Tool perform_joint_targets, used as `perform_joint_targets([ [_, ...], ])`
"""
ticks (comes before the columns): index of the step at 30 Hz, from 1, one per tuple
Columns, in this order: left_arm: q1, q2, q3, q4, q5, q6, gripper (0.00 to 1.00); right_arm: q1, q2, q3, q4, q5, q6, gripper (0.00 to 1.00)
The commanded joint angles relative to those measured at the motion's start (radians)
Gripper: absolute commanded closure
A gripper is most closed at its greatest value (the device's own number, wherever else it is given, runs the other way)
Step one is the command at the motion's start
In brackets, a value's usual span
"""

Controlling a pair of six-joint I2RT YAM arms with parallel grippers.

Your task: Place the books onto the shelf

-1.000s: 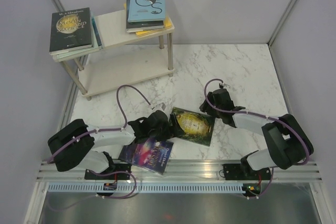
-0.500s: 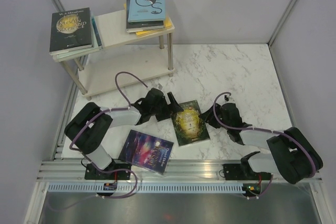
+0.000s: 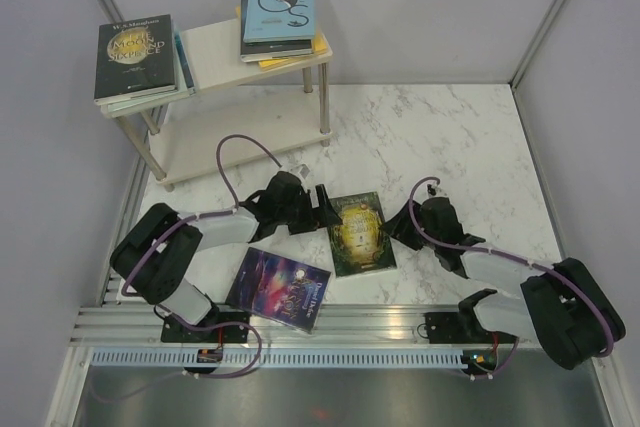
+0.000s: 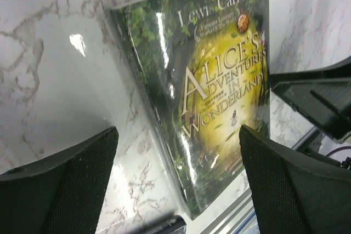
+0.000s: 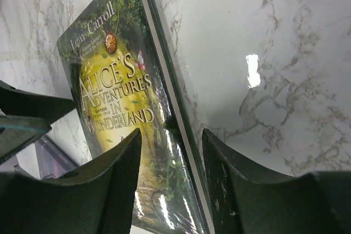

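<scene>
Alice's Adventures in Wonderland book [image 3: 360, 234] flat on bench [image 3: 455, 137], a pincer on each side.
Left pincer [image 3: 328, 205] spread wide at its left edge; right pincer [image 5: 171, 132] half-spread, straddling its right edge. Shelf [image 3: 215, 55] behind, apart.

My right wrist view cuts the green book [image 5: 118, 108] off at its lower end; my left wrist view clips one corner. Whether my right fingers [image 5: 109, 190] touch it, I cannot tell. Under the black book [image 3: 138, 52], others show only edges.
</scene>
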Motion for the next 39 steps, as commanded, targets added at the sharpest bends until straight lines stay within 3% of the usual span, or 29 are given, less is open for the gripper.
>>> perform_joint_targets([
  [1, -0.029, 0.008, -0.068, -0.219, -0.055, 0.082, 0.05, 0.004, 0.097, -0.030, -0.060, 0.021, -0.024, 0.47],
  [5, -0.073, 0.161, -0.039, -0.077, 0.046, 0.048, 0.05, 0.036, 0.208, -0.064, 0.118, -0.022, 0.023, 0.49],
  [8, -0.139, 0.314, 0.010, 0.127, 0.149, -0.041, 0.05, 0.111, 0.286, -0.062, 0.186, -0.008, 0.059, 0.56],
  [9, -0.157, 0.344, 0.005, 0.287, 0.177, -0.117, 0.06, 0.126, 0.315, -0.065, 0.200, -0.007, 0.083, 0.58],
  [12, -0.165, 0.416, -0.041, 0.523, 0.272, -0.237, 0.08, 0.165, 0.351, -0.078, 0.241, -0.005, 0.109, 0.63],
  [17, -0.157, 0.315, -0.100, 0.493, 0.193, -0.197, 0.08, 0.168, 0.351, -0.101, 0.238, 0.020, 0.102, 0.65],
  [23, -0.153, 0.292, -0.136, 0.604, 0.254, -0.206, 0.08, 0.168, 0.354, -0.108, 0.325, -0.014, 0.126, 0.76],
  [28, -0.148, 0.356, -0.166, 0.760, 0.329, -0.274, 0.09, 0.168, 0.320, -0.144, 0.503, -0.117, 0.161, 1.00],
  [32, -0.128, 0.340, -0.180, 0.789, 0.357, -0.282, 0.09, 0.168, 0.230, -0.197, 0.641, -0.167, 0.171, 1.00],
  [39, -0.066, 0.180, -0.208, 0.656, 0.372, -0.213, 0.08, 0.168, -0.137, -0.224, 0.561, -0.172, 0.157, 1.00],
])
